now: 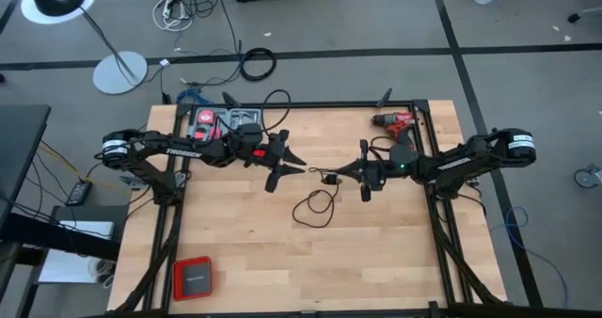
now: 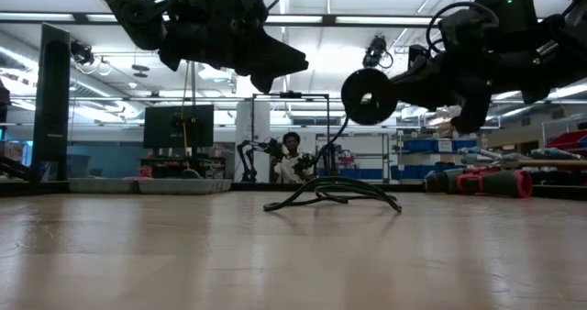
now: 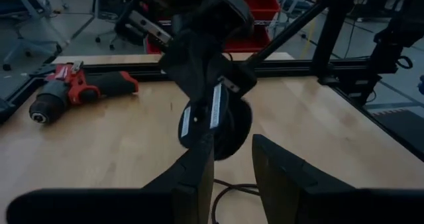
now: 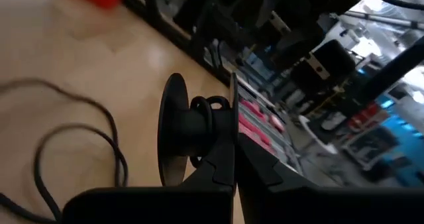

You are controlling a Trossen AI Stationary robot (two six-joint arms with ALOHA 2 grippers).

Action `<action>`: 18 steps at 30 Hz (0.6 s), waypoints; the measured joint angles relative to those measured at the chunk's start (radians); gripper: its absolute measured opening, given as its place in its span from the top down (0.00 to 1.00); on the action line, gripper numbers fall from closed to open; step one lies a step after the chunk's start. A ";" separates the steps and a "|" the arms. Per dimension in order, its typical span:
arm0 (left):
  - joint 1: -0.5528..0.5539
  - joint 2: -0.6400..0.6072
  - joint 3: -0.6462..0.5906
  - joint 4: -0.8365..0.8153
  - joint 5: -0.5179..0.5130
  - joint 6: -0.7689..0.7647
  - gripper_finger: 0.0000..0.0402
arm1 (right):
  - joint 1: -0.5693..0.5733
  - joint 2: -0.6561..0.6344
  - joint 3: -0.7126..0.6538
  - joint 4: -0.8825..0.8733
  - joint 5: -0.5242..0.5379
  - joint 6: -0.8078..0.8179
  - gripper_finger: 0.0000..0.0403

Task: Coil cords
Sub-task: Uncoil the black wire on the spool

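The thin black cord (image 1: 315, 205) lies in a loose loop on the wooden table (image 1: 254, 252), near its middle. In the low view one end of the cord (image 2: 330, 193) rises to a black spool (image 2: 371, 96). My right gripper (image 1: 362, 172), coming level from the table's right, is shut on that spool (image 4: 192, 128), with a few turns of cord on its hub (image 4: 207, 111). My left gripper (image 1: 287, 167) hovers open just left of the spool, facing it. Nothing is between its fingers (image 3: 199, 177). My right gripper pinches one thin flange of the spool at its rim (image 4: 233, 128) between its two shut fingers (image 4: 218, 168). The fingers come level from the table's right. The spool hangs clear of the table, its flanges on edge, and the cord trails slack from the hub down to the tabletop.
A red drill (image 1: 395, 122) lies at the table's far right corner. A grey tray of tools (image 1: 221, 125) sits at the far left, behind my left arm. A flat red box (image 1: 193, 278) lies at the near left. Black frame rails (image 1: 428, 130) border the table.
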 joint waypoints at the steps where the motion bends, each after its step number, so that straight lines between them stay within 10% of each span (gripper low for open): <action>1: 0.000 0.000 0.000 0.000 -0.002 0.003 0.74 | 0.007 0.000 0.000 -0.003 0.022 -0.022 1.00; 18: 0.000 0.000 0.000 -0.026 -0.017 -0.011 0.74 | 0.034 0.000 0.000 0.002 0.148 -0.025 1.00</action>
